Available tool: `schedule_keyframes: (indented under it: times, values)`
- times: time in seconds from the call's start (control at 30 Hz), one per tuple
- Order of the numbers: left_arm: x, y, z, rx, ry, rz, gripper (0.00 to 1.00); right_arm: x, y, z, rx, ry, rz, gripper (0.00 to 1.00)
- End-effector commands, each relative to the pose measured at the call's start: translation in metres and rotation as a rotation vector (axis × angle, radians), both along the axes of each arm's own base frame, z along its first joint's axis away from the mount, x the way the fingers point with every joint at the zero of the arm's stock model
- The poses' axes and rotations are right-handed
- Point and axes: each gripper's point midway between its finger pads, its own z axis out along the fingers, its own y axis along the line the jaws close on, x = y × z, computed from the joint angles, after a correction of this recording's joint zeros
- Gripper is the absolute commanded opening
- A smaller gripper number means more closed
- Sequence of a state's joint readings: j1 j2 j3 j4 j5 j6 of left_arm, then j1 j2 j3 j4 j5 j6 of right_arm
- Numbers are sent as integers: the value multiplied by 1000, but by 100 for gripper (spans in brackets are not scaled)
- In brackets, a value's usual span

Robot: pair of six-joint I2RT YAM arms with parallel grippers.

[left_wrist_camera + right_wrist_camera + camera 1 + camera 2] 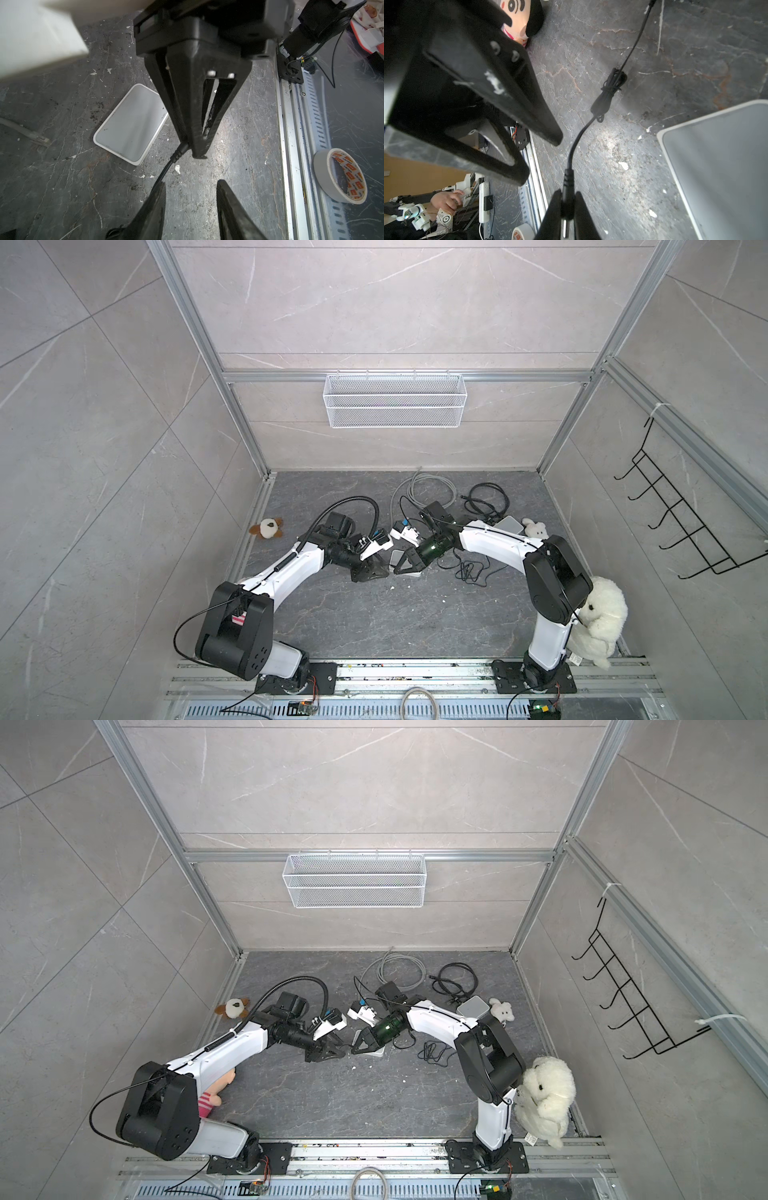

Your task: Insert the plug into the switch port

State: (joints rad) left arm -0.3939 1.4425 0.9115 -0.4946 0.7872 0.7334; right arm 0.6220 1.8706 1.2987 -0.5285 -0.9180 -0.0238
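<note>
The right gripper (pixel 568 193) pinches the plug (pixel 568 182) tight.
The plug is small and black, with a shiny tip and a thin cord (pixel 610 87). The flat white switch (pixel 716 166) lies just beside it on the table (pixel 612 145), with bare room around. The left gripper (pixel 190 185) is spread apart, holds nothing, and faces the plug.

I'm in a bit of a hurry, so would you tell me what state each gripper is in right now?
Left gripper: open, holding nothing.
Right gripper: closed on the black cylindrical power plug.
</note>
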Motion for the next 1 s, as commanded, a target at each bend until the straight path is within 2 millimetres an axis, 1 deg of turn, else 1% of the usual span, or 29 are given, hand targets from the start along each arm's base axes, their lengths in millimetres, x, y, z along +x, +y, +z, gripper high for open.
schedule_keyframes:
  times: [0.0,0.17,0.37,0.47,0.7,0.83,0.97]
  values:
    - [8,-7,11,-27,-108,-26,44,-6,2,8,25,18,46,16]
    - [13,-11,2,-10,-123,-31,44,-7,2,11,28,20,57,16]
    - [7,-17,-10,24,-120,-65,43,-6,3,12,31,28,63,16]
    - [8,-20,-10,24,-138,-62,42,-7,4,13,37,34,69,16]
    - [9,-24,-1,6,-168,-64,40,-8,4,9,26,56,81,16]
    - [6,-23,0,5,-164,-69,34,-9,4,8,27,62,84,16]
    - [4,-24,1,-3,-161,-77,23,-9,3,7,26,69,86,16]
